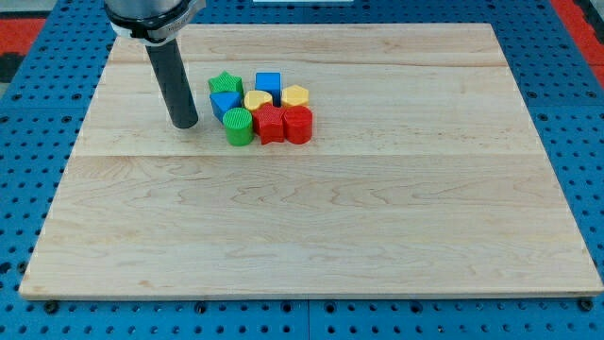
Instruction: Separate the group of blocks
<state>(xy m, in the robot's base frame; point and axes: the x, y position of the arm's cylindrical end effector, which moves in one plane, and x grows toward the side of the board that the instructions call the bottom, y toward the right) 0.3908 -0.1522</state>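
Several blocks sit packed together in the upper middle of the wooden board (311,217). A green star (225,84) is at the group's top left, with a blue cube (269,83) to its right. Below them are a blue block (225,102), a yellow heart (258,98) and a yellow hexagon (295,95). The front row holds a green cylinder (238,127), a red star-like block (269,124) and a red block (298,124). My tip (184,124) rests on the board just left of the group, a short gap from the green cylinder and the blue block.
The board lies on a blue pegboard surface (38,113). The arm's dark body (151,14) hangs over the board's top left corner.
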